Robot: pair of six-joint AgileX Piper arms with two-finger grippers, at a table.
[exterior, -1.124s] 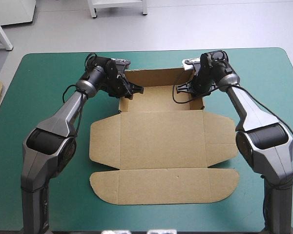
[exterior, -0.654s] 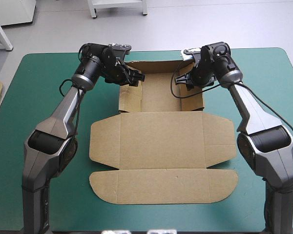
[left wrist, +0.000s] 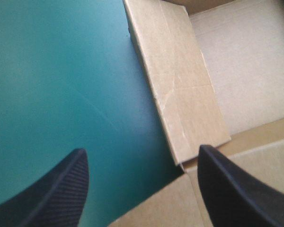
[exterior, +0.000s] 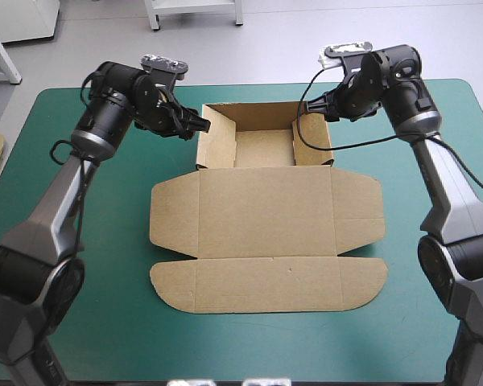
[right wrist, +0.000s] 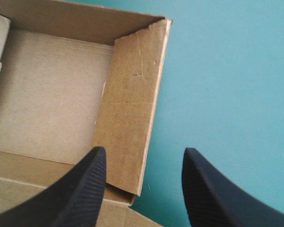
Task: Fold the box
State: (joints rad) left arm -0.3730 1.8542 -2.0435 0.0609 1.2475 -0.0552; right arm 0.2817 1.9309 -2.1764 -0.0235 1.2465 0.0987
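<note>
Walls of the box (exterior: pixel 266 213) are up, lid (exterior: pixel 266 285) lying flat on the teal-green cover (exterior: pixel 249 346), so the tray step looks about done; next probably needs a grab on the lid flaps. Left gripper (left wrist: pixel 139 151) and right gripper (right wrist: pixel 143 150) both gape wide, empty, a side wall (left wrist: pixel 180 90) just ahead of each.

Robotics lab. Grey left arm (exterior: pixel 64 193) and grey right arm (exterior: pixel 447 193) at a table (exterior: pixel 266 346) with teal-green cover. Bare pale-grey floor (exterior: pixel 266 48), white furniture legs (exterior: pixel 154 18) beyond.
</note>
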